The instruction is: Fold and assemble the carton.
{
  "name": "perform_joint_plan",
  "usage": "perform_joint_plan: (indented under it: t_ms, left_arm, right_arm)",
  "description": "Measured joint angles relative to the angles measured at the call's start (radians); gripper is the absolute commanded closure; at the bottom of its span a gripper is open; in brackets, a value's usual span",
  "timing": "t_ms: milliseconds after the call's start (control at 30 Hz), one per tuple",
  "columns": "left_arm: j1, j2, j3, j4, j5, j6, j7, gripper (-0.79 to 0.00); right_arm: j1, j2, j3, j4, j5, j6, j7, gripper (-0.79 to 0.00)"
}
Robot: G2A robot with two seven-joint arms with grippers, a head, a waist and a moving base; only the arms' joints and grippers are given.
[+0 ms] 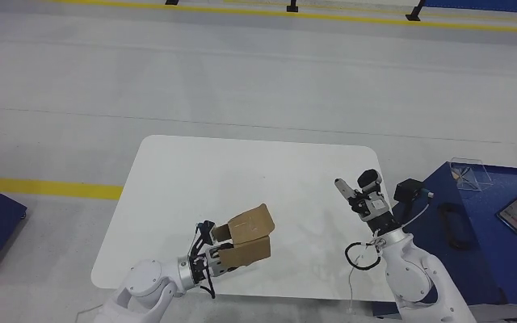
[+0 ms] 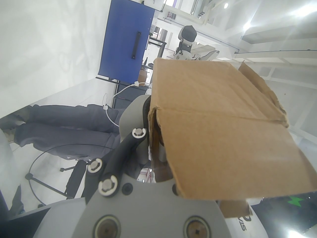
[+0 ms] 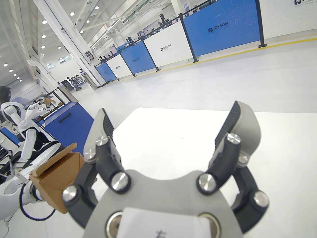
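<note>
While the left end effector (image 1: 220, 245) is clamped on one end of the brown carton (image 1: 249, 234), it holds the carton over the near left part of the white bench (image 1: 242, 169). The carton is tilted, and one torn flap stands open at its far edge. The right end effector (image 3: 173, 130) is over the right side of the bench, well apart from the carton. Its fingers are wide apart and hold nothing.
</note>
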Motion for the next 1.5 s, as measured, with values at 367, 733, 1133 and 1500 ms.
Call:
perform_joint_plan:
  t_ms: [367, 733, 1133, 1500]
  left_arm:
    - [0.130, -0.043, 0.085, -0.462, -0.321, 0.479, 0.675, 0.000]
    - [0.071, -0.171, 0.268, -0.532, -0.968, 0.087, 1.741, 0.000]
    - [-0.327, -0.303, 0.384, -0.064, -1.049, -0.282, 2.304, 0.000]
    - [-0.468, -0.400, 0.447, 0.228, -1.259, -0.290, 2.218, -0.785]
  right_arm:
    - [0.000, 0.000, 0.000, 0.000, 0.000, 0.000, 0.000, -0.785]
    - [0.000, 0.000, 0.000, 0.000, 0.000, 0.000, 0.000, -0.785]
    - [0.000, 0.000, 0.000, 0.000, 0.000, 0.000, 0.000, -0.785]
    - [0.000, 0.000, 0.000, 0.000, 0.000, 0.000, 0.000, -0.785]
